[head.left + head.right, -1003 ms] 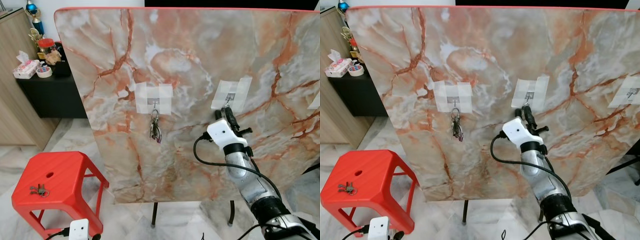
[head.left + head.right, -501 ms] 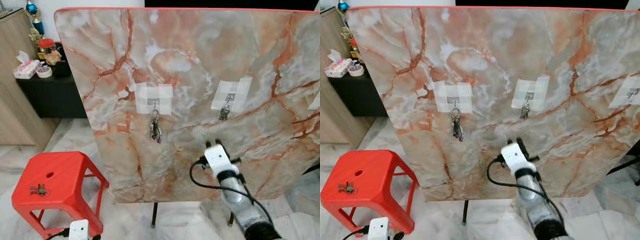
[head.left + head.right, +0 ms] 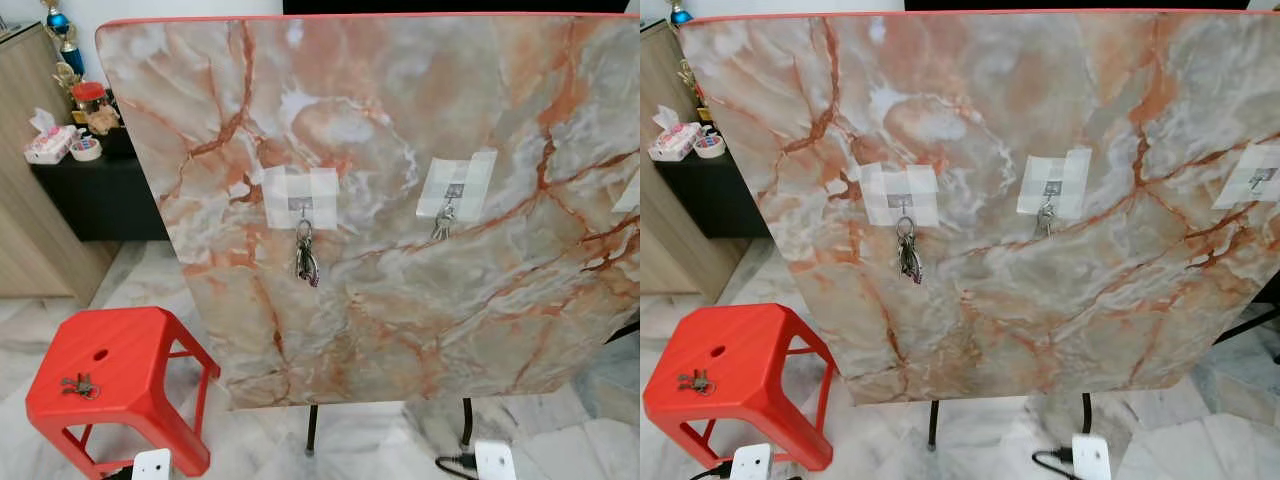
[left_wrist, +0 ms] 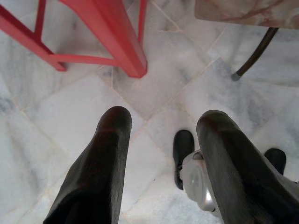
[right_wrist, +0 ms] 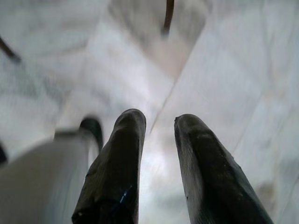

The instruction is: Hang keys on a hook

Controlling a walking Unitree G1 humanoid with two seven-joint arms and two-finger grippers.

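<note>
The setting was a room in a home; the floor [image 3: 150, 275] was laid with pale veined marble tiles; a red plastic stool [image 3: 120, 375] stood at 8 o'clock; a dark low cabinet [image 3: 95, 190] at 10 o'clock carried a tissue box [image 3: 48, 143], a roll of tape [image 3: 86, 149] and a jar [image 3: 90, 98]; a trophy [image 3: 60, 25] stood above it beside a wooden cupboard [image 3: 25, 200]; a marble-patterned tabletop [image 3: 400, 150] stood upright at centre on thin dark legs.
</note>
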